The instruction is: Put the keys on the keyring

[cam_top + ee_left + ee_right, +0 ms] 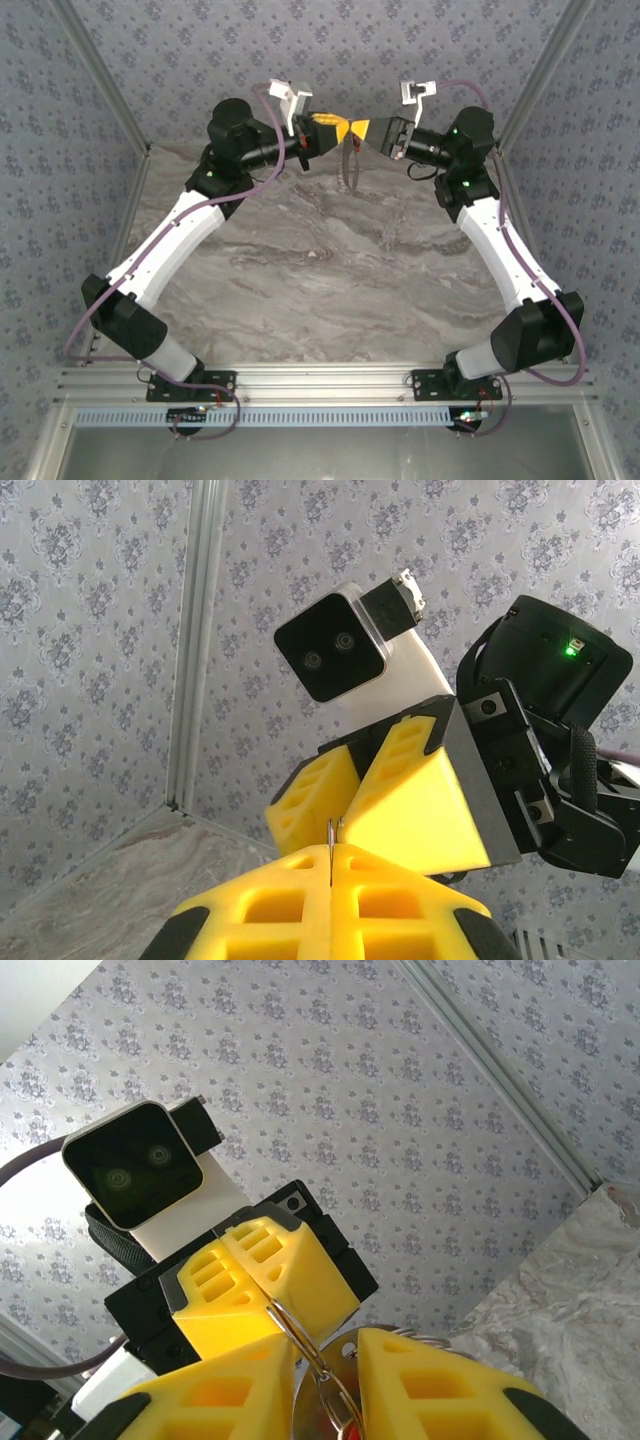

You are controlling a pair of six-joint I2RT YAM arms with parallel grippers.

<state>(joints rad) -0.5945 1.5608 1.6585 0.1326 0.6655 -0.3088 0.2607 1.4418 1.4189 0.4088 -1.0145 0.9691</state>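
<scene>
Keyring (348,168) upright, edge-on, between jaws

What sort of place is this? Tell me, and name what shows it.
Probably a robot test cell: two arms bolted to an aluminium rail, a marble-look tabletop, and patterned panel walls closing it in.

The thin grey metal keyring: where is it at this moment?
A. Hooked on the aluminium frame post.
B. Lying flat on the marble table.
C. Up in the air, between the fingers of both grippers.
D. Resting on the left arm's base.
C: in the right wrist view the thin grey metal keyring runs from the left gripper into the right gripper, with wallpaper behind it.
</scene>
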